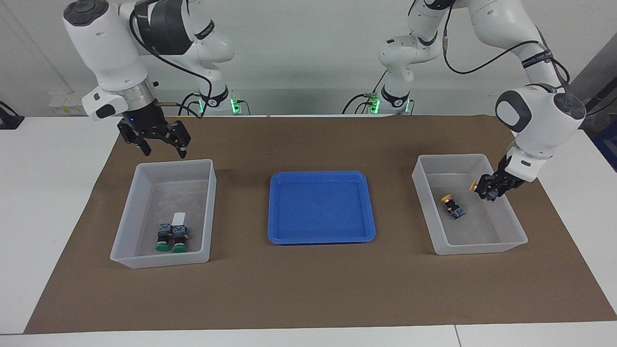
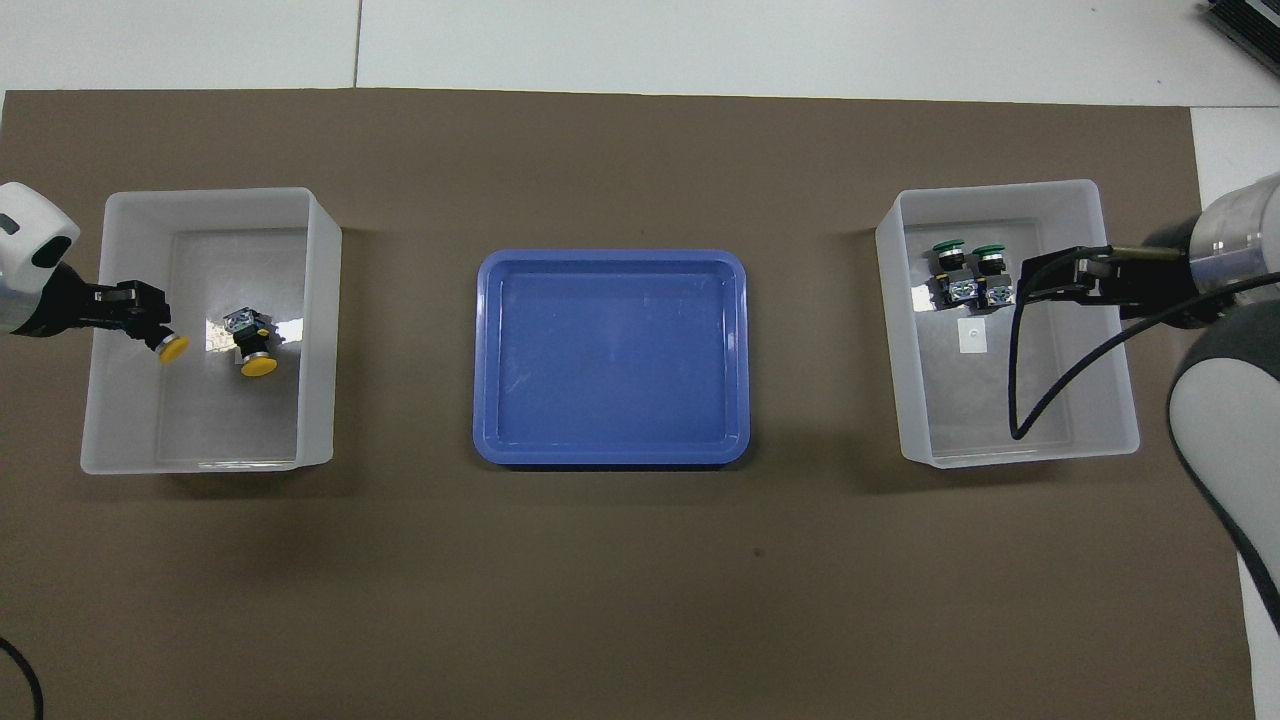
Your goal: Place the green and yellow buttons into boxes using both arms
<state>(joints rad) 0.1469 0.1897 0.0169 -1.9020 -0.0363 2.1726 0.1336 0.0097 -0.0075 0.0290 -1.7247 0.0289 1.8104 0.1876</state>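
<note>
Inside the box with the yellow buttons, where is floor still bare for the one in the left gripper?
The box floor is bare nearer the robots than the lying yellow button. The left gripper with its held button crowds the outer wall.

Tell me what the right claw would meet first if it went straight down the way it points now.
Probably the nearer rim of the box holding the two green buttons, or the mat beside it. The open right claw hangs about over that edge; depth is unclear.

You see a white table (image 1: pixel 43 202) under a brown mat (image 1: pixel 308 289), a pale wall (image 1: pixel 299 58) above it, evenly lit.
</note>
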